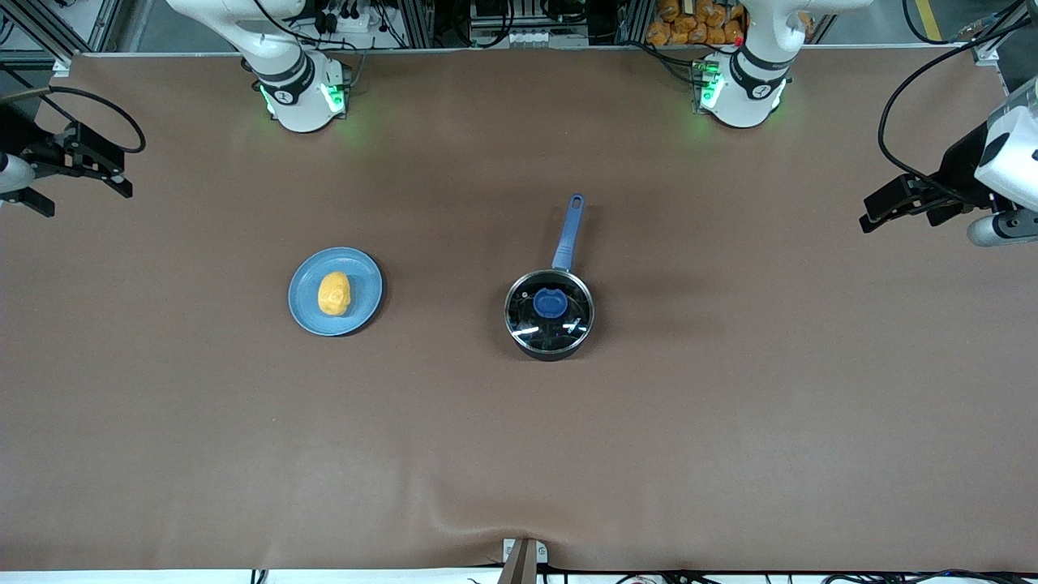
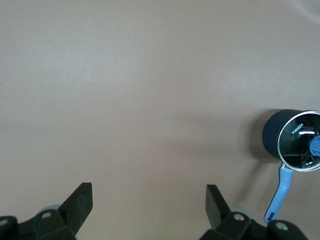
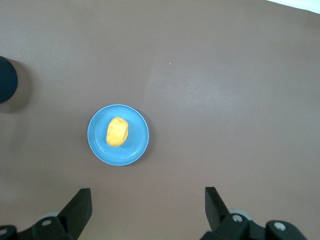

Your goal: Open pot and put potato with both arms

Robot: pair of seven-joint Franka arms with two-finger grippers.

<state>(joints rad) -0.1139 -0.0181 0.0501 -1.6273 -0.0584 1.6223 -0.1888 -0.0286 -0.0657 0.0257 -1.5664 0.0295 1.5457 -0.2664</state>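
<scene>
A robotics lab: two white arms (image 1: 284,73) bolted at a table (image 1: 730,422) under a brown cloth, with aluminium framing (image 1: 422,20), loose cables (image 1: 916,89) and power strips past their bases.

We see our two arms rising from their bases along the table edge farthest from the front camera, each held high over the table in front of its own base. Our left gripper (image 1: 880,209) hangs high over the table top, its fingers (image 2: 80,202) spread wide apart with nothing between them. Our right gripper (image 1: 77,188) hangs high over the table top, its fingers (image 3: 80,205) likewise parted and empty.
</scene>
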